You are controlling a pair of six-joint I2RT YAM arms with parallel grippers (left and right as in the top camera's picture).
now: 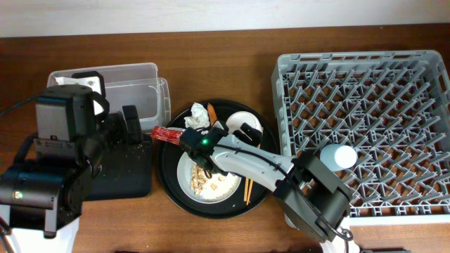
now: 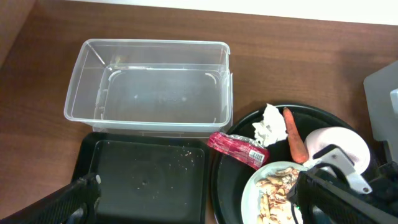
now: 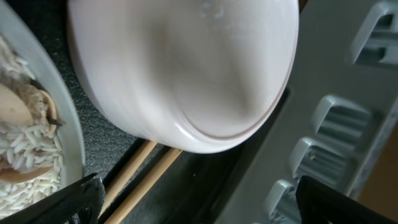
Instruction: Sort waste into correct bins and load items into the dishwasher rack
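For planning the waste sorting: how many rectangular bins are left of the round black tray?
2. A clear plastic tub stands at the far side, and a shallow black tray lies just in front of it, nearer the robot. None seems hidden.

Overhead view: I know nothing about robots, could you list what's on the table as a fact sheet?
Bins: clear plastic rectangular tub, nothing inside; shallow black rectangular tray beside it, only specks
Round black tray: holds red foil wrapper, crumpled white tissue, orange carrot piece, white bowl, wooden chopsticks, round pale plate with beige food scraps
Rack: large grey pegged plastic crate, right of the round tray
Left pincer: open, holding nothing
Right pincer: open, near the bowl, holding nothing
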